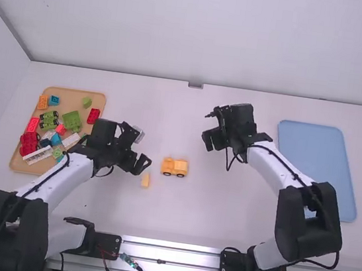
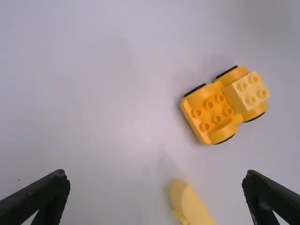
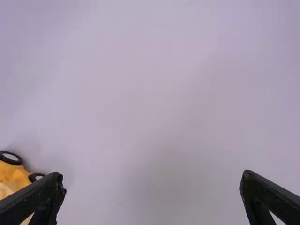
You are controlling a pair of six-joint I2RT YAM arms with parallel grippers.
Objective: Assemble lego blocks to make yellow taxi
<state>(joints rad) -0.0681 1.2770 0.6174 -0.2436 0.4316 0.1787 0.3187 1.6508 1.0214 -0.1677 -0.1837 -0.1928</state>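
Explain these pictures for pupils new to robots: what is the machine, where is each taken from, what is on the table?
Two robot arms, left arm and right arm, stand at one edge of a white table. The high view looks down from above and behind them; each wrist view comes from a camera on one arm, its jaws at the bottom edge.

Between the arms sits a yellow wheeled base carrying a paler block; a loose yellow piece lies nearby. A tan tray on the left holds colourful blocks; a blue tray lies right. Both arms' jaws are open, holding nothing.
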